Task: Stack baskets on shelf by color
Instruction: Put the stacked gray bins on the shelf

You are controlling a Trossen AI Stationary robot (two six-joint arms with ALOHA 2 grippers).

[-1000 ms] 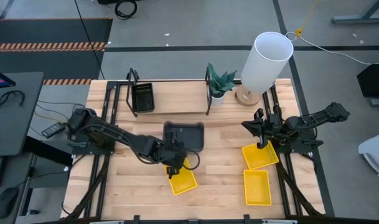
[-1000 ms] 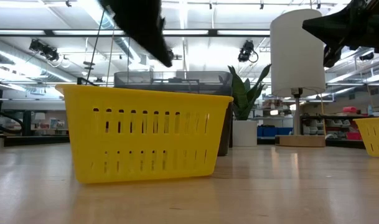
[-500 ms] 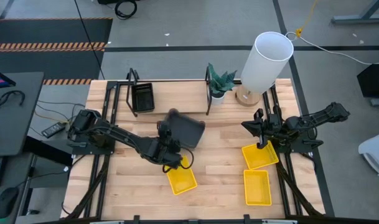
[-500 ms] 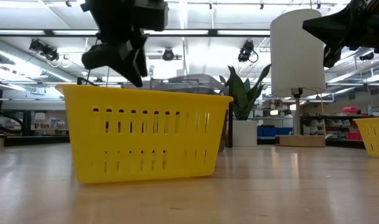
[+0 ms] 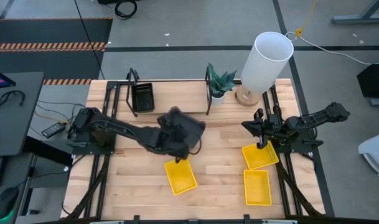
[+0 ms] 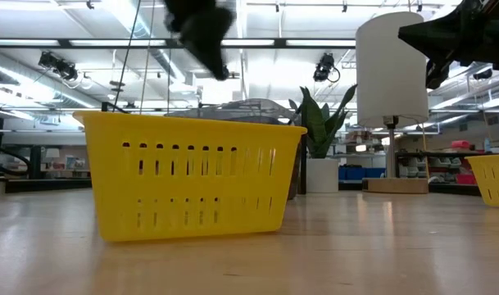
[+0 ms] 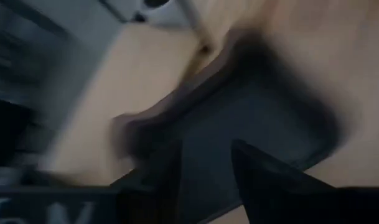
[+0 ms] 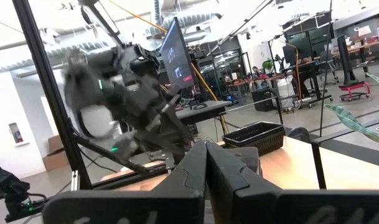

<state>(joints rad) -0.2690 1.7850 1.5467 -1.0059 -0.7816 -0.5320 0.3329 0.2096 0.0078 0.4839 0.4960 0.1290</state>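
Wooden planks formed the surface (image 5: 220, 155), its pale grain running lengthwise between black metal rails. At its far edge stood the shelf (image 5: 177, 96), a low light-wood board in a thin black frame with upright end loops, and a black perforated basket (image 5: 142, 97) sat on its left end. Just beyond the shelf's right loop were a small potted plant (image 5: 219, 84) and a tall white cylindrical lamp (image 5: 266, 61).

The left gripper (image 5: 177, 142) was stretched toward the middle of the surface, its fingers at the rim of a dark grey basket (image 5: 186, 129), a smooth rounded-corner tray tilted up off the wood; the motion blur left it unclear whether the fingers were clenched on it. Just near of those fingers lay a bright yellow basket (image 5: 180, 176), slotted along its walls in the low view.

The right gripper (image 5: 261, 132) hung at the right side with its fingers pressed together, grasping nothing. Just near of them sat a second yellow basket (image 5: 260, 155), and a third yellow one (image 5: 257, 187) lay just nearer the front edge.
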